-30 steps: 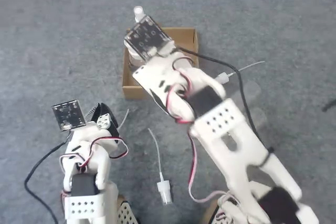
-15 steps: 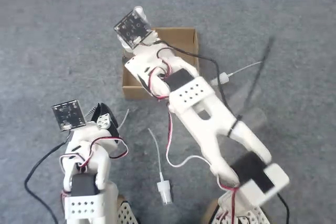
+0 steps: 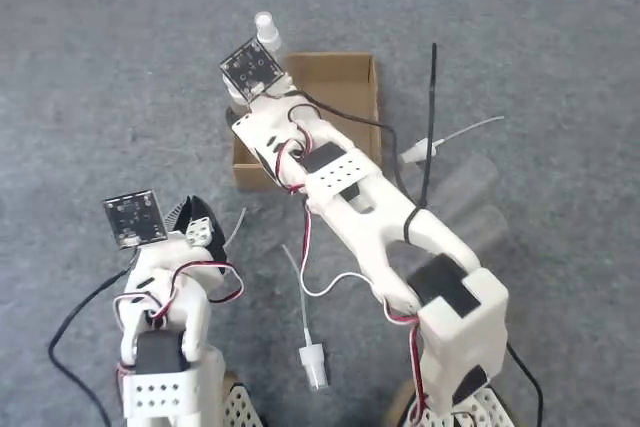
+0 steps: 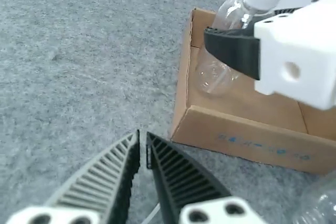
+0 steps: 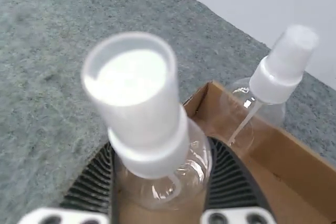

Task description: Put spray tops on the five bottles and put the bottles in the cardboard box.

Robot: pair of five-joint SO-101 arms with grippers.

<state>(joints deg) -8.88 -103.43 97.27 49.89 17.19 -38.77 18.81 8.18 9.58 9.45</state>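
Clear spray-topped plastic bottle (image 5: 137,109) at corner of brown cardboard box (image 3: 352,71).
Right hand (image 5: 161,157) clamped on it; left hand (image 4: 142,138) fingers together.

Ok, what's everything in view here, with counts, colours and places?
cardboard box: one, brown, far side of the table.
held bottle: one, clear, white spray top, over the box's corner.
second bottle: one, clear, white spray top, inside the box.
topless bottles: apparently two, clear, lying right of the box.
loose spray tops: apparently three, white; one between the arms, another right of the box, a third by the left gripper with only its tube showing.
table: grey.
left gripper: black, shut, empty.
right gripper: black, shut on the held bottle.
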